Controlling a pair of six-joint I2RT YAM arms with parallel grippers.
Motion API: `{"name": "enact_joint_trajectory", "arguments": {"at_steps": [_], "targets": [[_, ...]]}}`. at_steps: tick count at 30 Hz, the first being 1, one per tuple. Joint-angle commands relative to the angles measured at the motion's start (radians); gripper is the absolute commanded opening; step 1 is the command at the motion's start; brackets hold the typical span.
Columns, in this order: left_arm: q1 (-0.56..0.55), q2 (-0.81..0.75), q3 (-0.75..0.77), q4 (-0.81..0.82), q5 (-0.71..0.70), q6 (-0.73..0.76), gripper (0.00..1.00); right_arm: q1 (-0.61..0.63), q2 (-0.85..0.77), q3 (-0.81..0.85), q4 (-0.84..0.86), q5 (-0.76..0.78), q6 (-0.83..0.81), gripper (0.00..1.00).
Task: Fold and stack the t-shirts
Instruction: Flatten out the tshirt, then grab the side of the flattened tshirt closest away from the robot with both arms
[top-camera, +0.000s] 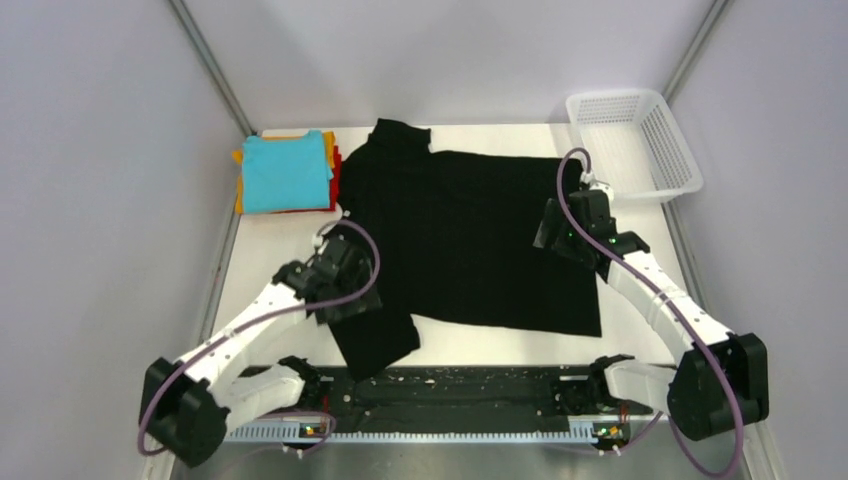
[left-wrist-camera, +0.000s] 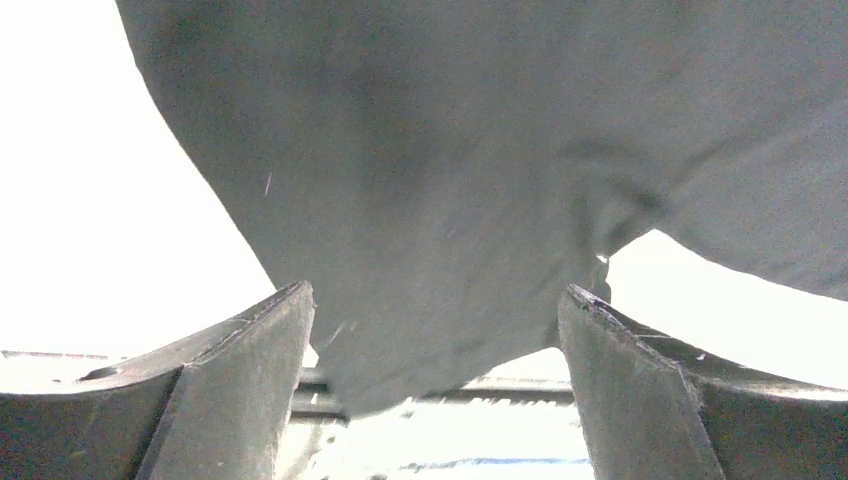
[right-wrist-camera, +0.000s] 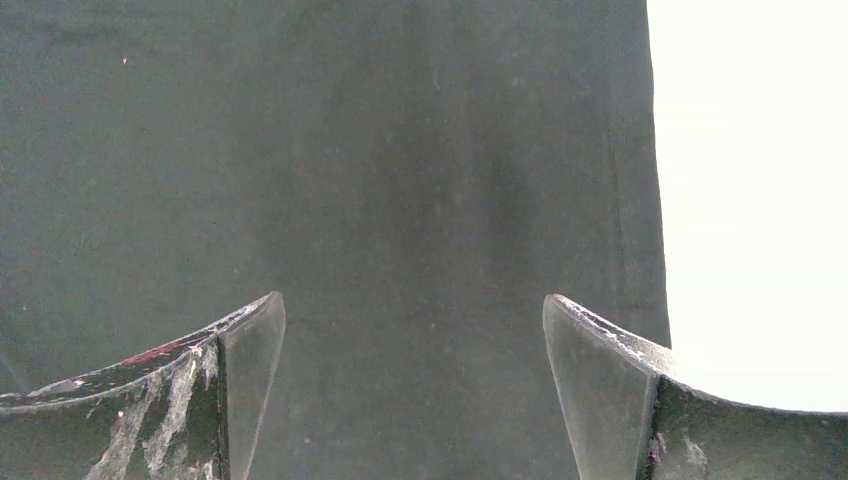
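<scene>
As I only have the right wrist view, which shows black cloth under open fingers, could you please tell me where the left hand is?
Observer: The left hand is open over the black t-shirt, at its near sleeve.
Operator: Thank you. How does the shirt lie overall?
Observer: It is spread out sideways, with its hem on the right and both sleeves on the left.
Operator: And where are the finished ones, please?
Observer: The folded t-shirts, teal on top, are stacked at the table's far left corner.
</scene>
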Motion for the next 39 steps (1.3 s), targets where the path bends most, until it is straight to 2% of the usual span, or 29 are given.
{"name": "enact_joint_trajectory", "arguments": {"at_steps": [1, 5, 10, 14, 19, 25, 30, 32, 36, 39], "targets": [[-0.122, -0.203, -0.158, -0.175, 0.020, -0.284, 0.96, -0.001, -0.072, -0.038, 0.007, -0.027, 0.021, 0.99], [-0.253, -0.256, -0.240, -0.237, 0.015, -0.427, 0.91, -0.001, -0.107, -0.053, -0.001, -0.018, 0.007, 0.99], [-0.372, -0.191, -0.277, -0.183, 0.075, -0.470, 0.82, -0.001, -0.122, -0.061, -0.020, -0.002, -0.005, 0.99], [-0.391, -0.100, -0.294, -0.186, 0.084, -0.473, 0.75, -0.001, -0.137, -0.087, -0.018, 0.011, 0.006, 0.99], [-0.394, -0.038, -0.276, -0.148, 0.020, -0.455, 0.65, -0.001, -0.142, -0.097, -0.016, 0.008, 0.015, 0.99], [-0.394, 0.017, -0.307, -0.040, 0.038, -0.454, 0.54, -0.002, -0.170, -0.111, -0.016, 0.029, 0.035, 0.99], [-0.394, 0.005, -0.301, -0.029, 0.016, -0.449, 0.25, -0.001, -0.219, -0.118, -0.033, 0.058, 0.047, 0.99], [-0.394, -0.005, -0.288, -0.031, 0.007, -0.448, 0.02, -0.002, -0.239, -0.119, -0.060, 0.087, 0.060, 0.99], [-0.394, -0.041, -0.270, -0.046, 0.005, -0.438, 0.00, -0.020, -0.310, -0.127, -0.209, 0.182, 0.166, 0.99], [-0.394, -0.083, -0.255, -0.057, 0.020, -0.429, 0.00, -0.063, -0.382, -0.165, -0.336, 0.197, 0.274, 0.99]]}}
